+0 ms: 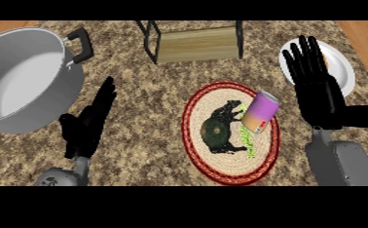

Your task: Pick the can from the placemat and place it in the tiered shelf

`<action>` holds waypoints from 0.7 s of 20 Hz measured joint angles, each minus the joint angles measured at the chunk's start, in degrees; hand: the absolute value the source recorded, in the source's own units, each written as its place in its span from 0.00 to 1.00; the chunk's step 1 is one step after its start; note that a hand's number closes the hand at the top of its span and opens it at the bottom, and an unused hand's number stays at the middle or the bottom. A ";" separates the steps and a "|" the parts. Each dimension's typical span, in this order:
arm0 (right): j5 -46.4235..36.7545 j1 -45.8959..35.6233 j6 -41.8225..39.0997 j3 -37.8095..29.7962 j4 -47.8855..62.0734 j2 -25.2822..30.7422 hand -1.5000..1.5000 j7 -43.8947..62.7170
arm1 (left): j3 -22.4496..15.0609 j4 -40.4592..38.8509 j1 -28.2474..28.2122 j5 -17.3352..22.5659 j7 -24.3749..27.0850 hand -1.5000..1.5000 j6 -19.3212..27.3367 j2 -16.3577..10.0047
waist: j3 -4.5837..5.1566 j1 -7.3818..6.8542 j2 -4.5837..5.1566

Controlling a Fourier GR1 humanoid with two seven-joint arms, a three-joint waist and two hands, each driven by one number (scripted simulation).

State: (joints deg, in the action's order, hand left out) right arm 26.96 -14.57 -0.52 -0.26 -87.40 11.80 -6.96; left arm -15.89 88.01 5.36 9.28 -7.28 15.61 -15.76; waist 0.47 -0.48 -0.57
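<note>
Can (260, 111), purple above and orange-tan below with a silver top, sits on the right part of the round placemat (205, 104), its top end toward the upper right of the head view; whether it stands upright or leans cannot be told from this steep angle. Largest on the speckled brown counter (144, 105) is the grey pot (57, 100) at the left, cut off by the view's edge, with a black handle on its upper right rim and only bare pale metal showing inside. The tiered shelf (197, 44) stands at the top centre, well apart from the can, a black frame around a wooden board that shows only its grain. The placemat, woven with a red border, bears a dark animal figure and some green marks beside the can. A white plate (343, 73) lies at the upper right; a sliver of orange shows on it, too hidden to name. The right hand (320, 95) lies over the plate's left part, fingers straight and spread, just right of the can and apart from it, holding nothing. The left hand (90, 122) shows between pot and placemat, fingers straight, touching neither.
</note>
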 measured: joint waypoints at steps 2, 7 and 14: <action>-0.93 0.29 1.81 -0.72 2.17 2.28 0.00 4.34 | 0.69 -0.60 -0.43 0.22 0.59 0.50 -1.20 -1.15 | -0.10 0.14 0.28; -8.53 7.88 6.69 -0.89 12.95 13.76 1.00 19.35 | 0.49 -1.66 -1.38 -1.34 0.68 0.50 -2.36 -3.89 | 0.39 0.94 2.28; -10.03 9.09 14.68 -2.93 17.72 19.73 0.00 40.93 | -0.56 -4.88 -4.13 -1.12 2.83 0.50 -6.31 -5.37 | 0.52 0.37 0.95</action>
State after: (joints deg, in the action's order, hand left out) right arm 16.93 -5.47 14.16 -3.19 -69.67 31.54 33.97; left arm -16.45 83.13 1.23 8.17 -4.45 9.30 -21.13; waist 0.99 -0.10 0.38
